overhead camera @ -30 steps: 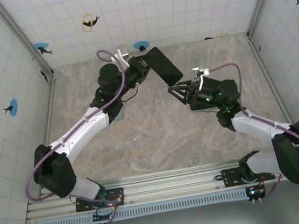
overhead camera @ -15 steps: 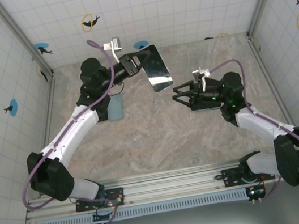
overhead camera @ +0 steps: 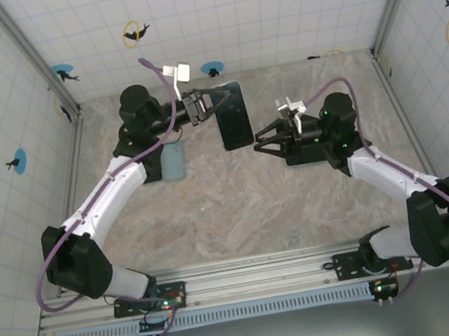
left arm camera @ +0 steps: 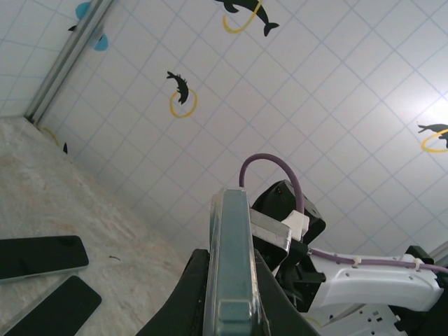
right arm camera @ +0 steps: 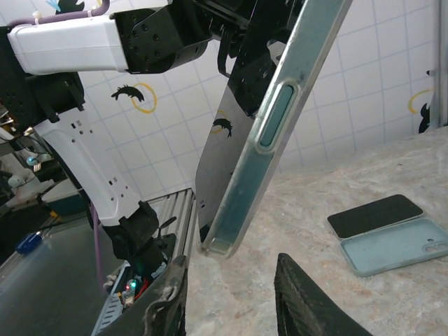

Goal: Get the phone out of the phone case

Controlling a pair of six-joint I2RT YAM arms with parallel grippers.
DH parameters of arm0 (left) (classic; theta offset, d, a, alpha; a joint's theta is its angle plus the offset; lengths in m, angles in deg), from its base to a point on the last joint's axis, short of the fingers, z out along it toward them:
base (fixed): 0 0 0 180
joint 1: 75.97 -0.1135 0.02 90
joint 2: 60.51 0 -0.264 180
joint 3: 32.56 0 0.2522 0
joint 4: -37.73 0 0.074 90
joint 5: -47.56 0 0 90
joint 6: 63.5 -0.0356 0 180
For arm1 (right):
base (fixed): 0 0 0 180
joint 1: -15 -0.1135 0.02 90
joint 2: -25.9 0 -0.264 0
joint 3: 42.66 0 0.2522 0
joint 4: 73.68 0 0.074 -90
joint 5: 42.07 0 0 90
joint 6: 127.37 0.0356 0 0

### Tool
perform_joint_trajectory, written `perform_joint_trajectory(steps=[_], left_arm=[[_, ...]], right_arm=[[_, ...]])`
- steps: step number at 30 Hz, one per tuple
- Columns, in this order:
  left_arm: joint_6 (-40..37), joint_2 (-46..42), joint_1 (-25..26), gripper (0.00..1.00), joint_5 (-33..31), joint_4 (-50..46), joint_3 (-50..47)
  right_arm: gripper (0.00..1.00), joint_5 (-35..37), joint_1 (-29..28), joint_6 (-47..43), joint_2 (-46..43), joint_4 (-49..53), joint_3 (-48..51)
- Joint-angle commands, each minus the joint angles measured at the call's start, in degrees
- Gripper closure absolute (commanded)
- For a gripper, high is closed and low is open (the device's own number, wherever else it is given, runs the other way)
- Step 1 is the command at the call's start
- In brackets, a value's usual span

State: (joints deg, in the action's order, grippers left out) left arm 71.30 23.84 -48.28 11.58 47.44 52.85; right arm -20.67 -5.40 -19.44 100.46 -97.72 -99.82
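Top external view: where is the phone (overhead camera: 233, 116)?
– Up in the air, inside its case (right arm camera: 274, 119). The left gripper (overhead camera: 204, 105) pinches it tight. The right gripper (overhead camera: 258, 142) is open and empty. It should grab the case edge and peel slowly.

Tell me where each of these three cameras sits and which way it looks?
Top external: above and behind the arms, looking down on the table; left arm and right arm show whole, left gripper holding the cased phone.
Left wrist: on the left arm, looking along the left gripper at the tiled wall; the right arm shows beyond.
Right wrist: on the right arm, looking past the open right gripper toward the left arm.
Shared: both wrist views see the cased phone edge-on.
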Motion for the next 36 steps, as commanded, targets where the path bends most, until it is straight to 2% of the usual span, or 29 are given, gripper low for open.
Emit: perform_joint_trajectory(steps=[1, 10, 23, 28, 31, 36], left_arm=[[-0.86, 0.02, -0.28, 1.00, 2.14, 3.11, 2.11], [0.46, 0.19, -0.28, 1.00, 2.50, 3.17, 1.89], [0.56, 0.44, -0.26, 1.00, 3.55, 0.71, 2.42], [1.73, 0.76, -0.26, 1.00, 3.46, 1.70, 3.20], [2.53, 0.81, -0.26, 1.00, 4.11, 2.04, 3.45], [3.34, 0.50, -0.26, 1.00, 6.35, 1.41, 3.34]], right_arm=[[0.66, -0.63, -1.21, -1.72, 1.15, 1.10, -2.97], [0.77, -1.60, -2.17, -2.89, 2.45, 2.59, -4.20], [0.76, -1.71, -2.59, -3.17, 2.91, 3.17, -5.68], [0.82, -2.84, -2.55, -4.42, 3.39, 4.70, -5.85], [0.85, -3.77, -2.68, -7.73, 3.35, 7.57, -6.31], [0.85, -4.14, -2.94, -16.72, 2.87, 17.36, -8.62]])
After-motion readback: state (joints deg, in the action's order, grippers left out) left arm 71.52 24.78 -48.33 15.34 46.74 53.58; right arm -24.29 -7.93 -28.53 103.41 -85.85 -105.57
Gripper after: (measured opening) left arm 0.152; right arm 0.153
